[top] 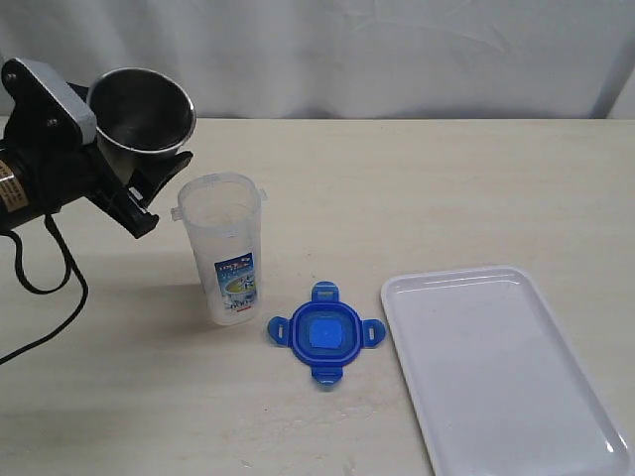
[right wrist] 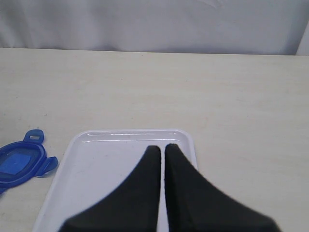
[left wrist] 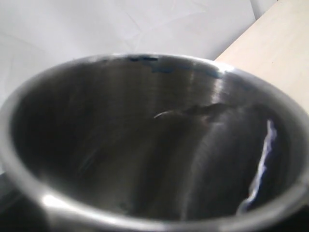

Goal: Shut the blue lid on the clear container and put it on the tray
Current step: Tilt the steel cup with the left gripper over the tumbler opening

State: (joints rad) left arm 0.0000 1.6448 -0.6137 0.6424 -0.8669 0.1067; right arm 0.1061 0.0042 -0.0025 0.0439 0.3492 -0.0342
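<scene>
The clear container [top: 223, 248] stands upright and uncovered on the table, its blue-and-white label facing the camera. The blue lid [top: 325, 332] lies flat just to its right, lighter centre up, and is apart from the white tray [top: 506, 367]. My left gripper [top: 154, 188] is shut on a grey steel cup [top: 141, 111], held tilted above and left of the container's mouth. The cup's inside [left wrist: 145, 145] fills the left wrist view and hides the fingers. My right gripper [right wrist: 161, 150] is shut and empty over the tray [right wrist: 106, 159], with the lid [right wrist: 19, 164] off to one side.
A black cable [top: 50, 288] hangs from the left arm and loops onto the table at the left edge. A white cloth backdrop closes off the far side. The tray reaches to the table's near right corner.
</scene>
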